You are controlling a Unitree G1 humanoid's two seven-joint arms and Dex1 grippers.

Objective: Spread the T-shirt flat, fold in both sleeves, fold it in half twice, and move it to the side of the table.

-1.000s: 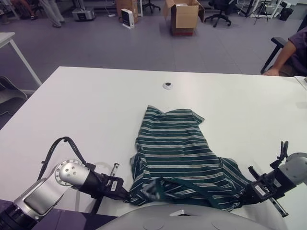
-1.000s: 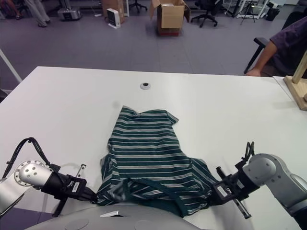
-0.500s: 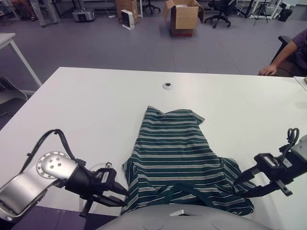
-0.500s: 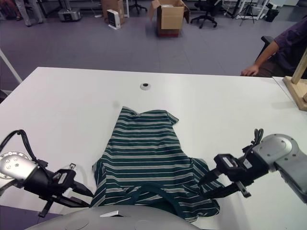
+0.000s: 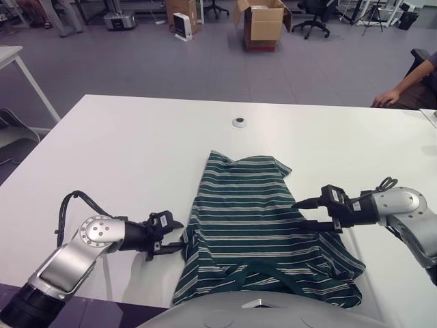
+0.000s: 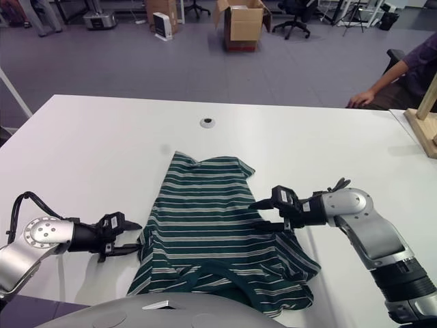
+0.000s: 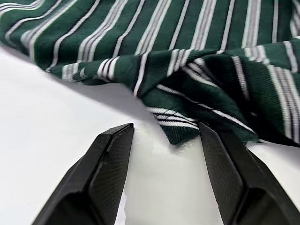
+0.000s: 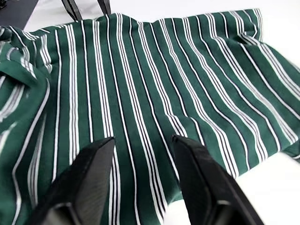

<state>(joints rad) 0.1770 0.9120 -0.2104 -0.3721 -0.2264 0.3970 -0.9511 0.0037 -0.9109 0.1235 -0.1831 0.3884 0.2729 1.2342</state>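
A dark green T-shirt [image 5: 256, 222] with white stripes lies on the white table [image 5: 123, 150], its near part rumpled and spread wide by the front edge. My left gripper [image 5: 176, 236] is open, low over the table at the shirt's left edge. In the left wrist view a bunched fold of the shirt [image 7: 187, 51] pokes between that gripper's [image 7: 165, 127] fingers. My right gripper [image 5: 300, 212] is open and hovers over the shirt's right side, with striped cloth [image 8: 164, 70] under it in the right wrist view [image 8: 143, 139].
A small round fitting [image 5: 238, 122] sits in the table beyond the shirt. A wooden stand [image 6: 423, 130] is at the table's far right, and a person's hand [image 5: 389, 99] rests by that edge. A cardboard box [image 5: 263, 24] stands on the floor behind.
A second ago both grippers were shut on the shirt's near corners at the front edge. They let go, opened, and moved farther up to the shirt's two sides; the near hem lies wider.
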